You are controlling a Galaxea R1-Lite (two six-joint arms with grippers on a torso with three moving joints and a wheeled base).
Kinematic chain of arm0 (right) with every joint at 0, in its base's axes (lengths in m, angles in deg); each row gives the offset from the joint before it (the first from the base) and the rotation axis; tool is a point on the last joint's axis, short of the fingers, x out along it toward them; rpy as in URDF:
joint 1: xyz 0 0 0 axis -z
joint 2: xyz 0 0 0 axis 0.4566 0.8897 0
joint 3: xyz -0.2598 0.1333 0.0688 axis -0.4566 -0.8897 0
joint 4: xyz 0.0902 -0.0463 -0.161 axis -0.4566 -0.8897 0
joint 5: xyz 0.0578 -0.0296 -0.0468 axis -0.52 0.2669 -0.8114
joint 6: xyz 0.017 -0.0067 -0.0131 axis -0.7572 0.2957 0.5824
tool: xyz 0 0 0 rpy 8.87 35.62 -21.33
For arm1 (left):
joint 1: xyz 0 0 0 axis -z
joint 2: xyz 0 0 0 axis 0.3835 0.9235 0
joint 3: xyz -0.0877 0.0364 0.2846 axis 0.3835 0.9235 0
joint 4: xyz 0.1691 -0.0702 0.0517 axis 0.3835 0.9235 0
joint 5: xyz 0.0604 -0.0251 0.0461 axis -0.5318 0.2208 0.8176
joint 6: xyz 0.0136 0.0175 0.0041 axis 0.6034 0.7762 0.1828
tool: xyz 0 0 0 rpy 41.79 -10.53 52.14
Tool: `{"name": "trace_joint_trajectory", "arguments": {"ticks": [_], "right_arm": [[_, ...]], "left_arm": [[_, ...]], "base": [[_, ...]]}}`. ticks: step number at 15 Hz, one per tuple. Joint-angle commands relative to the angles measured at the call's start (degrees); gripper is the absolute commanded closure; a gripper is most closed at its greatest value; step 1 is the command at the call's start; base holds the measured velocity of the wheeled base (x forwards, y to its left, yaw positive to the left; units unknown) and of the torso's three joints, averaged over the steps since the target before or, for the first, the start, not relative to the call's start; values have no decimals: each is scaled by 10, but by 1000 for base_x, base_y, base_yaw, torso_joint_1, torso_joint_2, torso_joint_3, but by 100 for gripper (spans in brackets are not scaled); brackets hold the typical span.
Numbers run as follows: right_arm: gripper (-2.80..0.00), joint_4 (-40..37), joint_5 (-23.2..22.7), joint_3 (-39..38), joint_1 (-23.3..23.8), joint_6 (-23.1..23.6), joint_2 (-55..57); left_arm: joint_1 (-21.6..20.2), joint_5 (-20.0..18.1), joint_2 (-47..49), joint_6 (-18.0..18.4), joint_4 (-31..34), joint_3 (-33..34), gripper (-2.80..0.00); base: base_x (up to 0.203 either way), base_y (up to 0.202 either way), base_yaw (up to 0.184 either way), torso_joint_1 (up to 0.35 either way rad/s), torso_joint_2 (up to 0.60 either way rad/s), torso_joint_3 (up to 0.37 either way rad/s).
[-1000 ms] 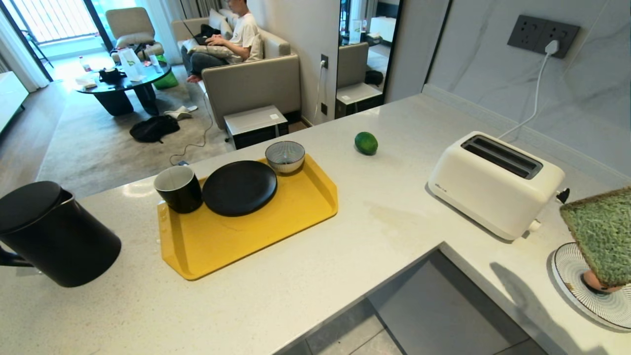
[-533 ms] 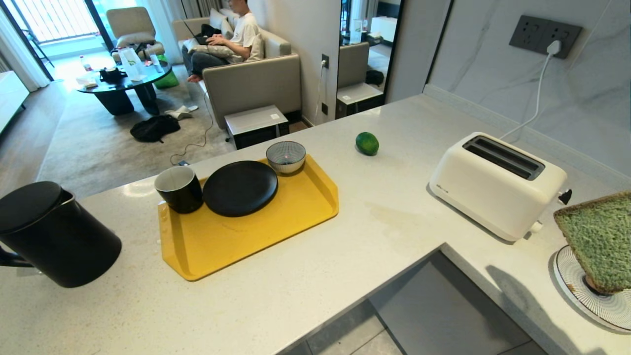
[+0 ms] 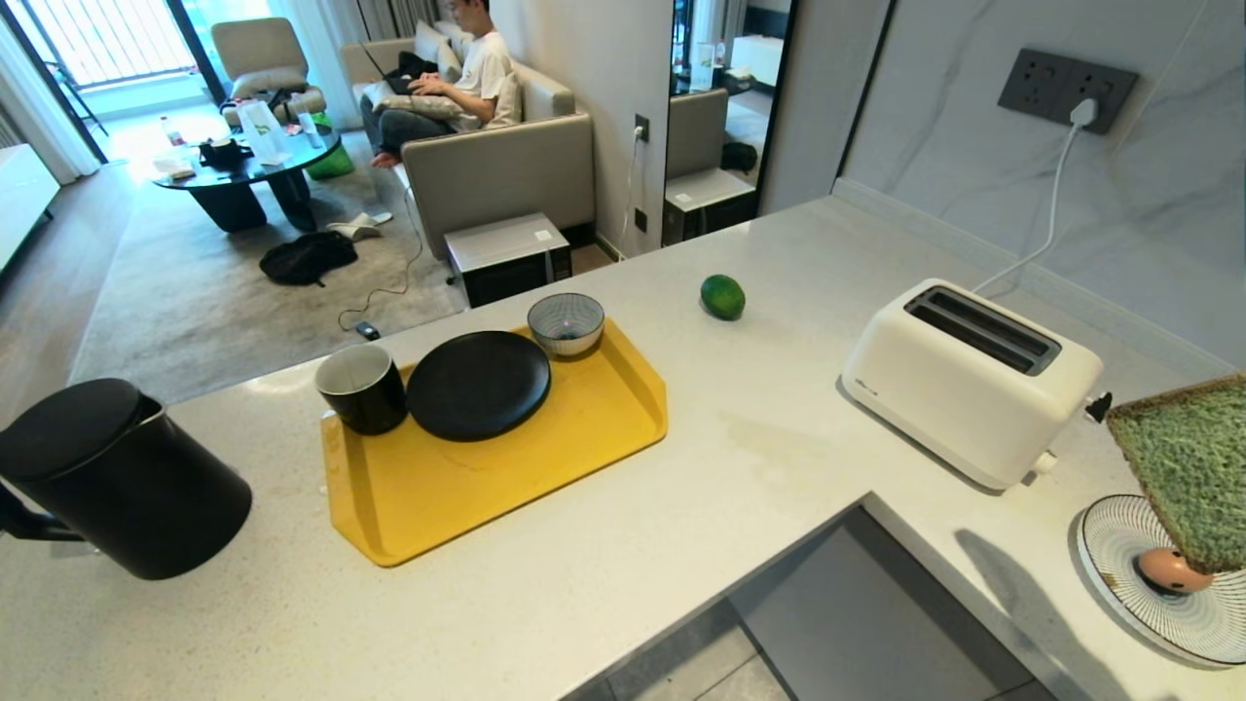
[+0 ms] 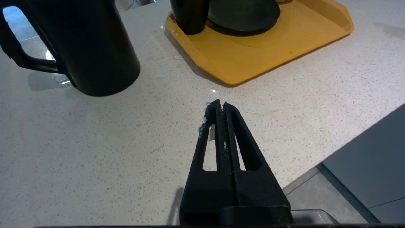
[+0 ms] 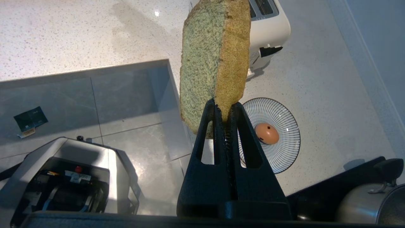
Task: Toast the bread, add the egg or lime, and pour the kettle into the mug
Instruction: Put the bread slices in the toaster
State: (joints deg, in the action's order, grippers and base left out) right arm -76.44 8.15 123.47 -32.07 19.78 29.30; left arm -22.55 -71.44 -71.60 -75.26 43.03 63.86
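Note:
My right gripper [image 5: 224, 106] is shut on the lower edge of the green bread [image 5: 212, 57], holding the bread [image 3: 1192, 467] upright in the air above the striped plate [image 3: 1110, 545]. The pinkish egg [image 3: 1168, 570] lies on that plate, and the egg [image 5: 266, 133] sits just beside the gripper in the right wrist view. The white toaster [image 3: 969, 380] stands to the left of the bread. The lime [image 3: 722, 296] rests on the counter farther back. The black kettle [image 3: 117, 482] is at the left, the black mug [image 3: 362, 389] on the yellow tray [image 3: 545, 458]. My left gripper [image 4: 220, 104] hangs shut and empty over the counter.
A black plate [image 3: 477, 383] and a striped bowl [image 3: 566, 322] share the tray with the mug. The counter is L-shaped with a floor gap [image 3: 857, 613] between its arms. A toaster cord runs to the wall socket [image 3: 1066, 83]. A person sits on a sofa [image 3: 458, 73] behind.
The whole head view has shifted as the camera moved. The bread has shifted slightly sideways, so the egg under it now shows in full.

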Motion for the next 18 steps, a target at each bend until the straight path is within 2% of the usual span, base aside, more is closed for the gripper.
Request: {"name": "trace_joint_trajectory", "arguments": {"ticks": [1, 7, 18], "right_arm": [[0, -2, 1, 1, 0, 1, 3], [0, -2, 1, 7, 0, 1, 11], [0, -1, -1, 20, 0, 1, 20]], "left_arm": [[0, 0, 0, 0, 0, 0, 0], [0, 0, 0, 0, 0, 0, 0], [0, 0, 0, 0, 0, 0, 0]], "base": [[0, 0, 0, 170, -325, -150], [0, 0, 0, 133, -234, -106], [0, 0, 0, -1, 3, 1]]}}
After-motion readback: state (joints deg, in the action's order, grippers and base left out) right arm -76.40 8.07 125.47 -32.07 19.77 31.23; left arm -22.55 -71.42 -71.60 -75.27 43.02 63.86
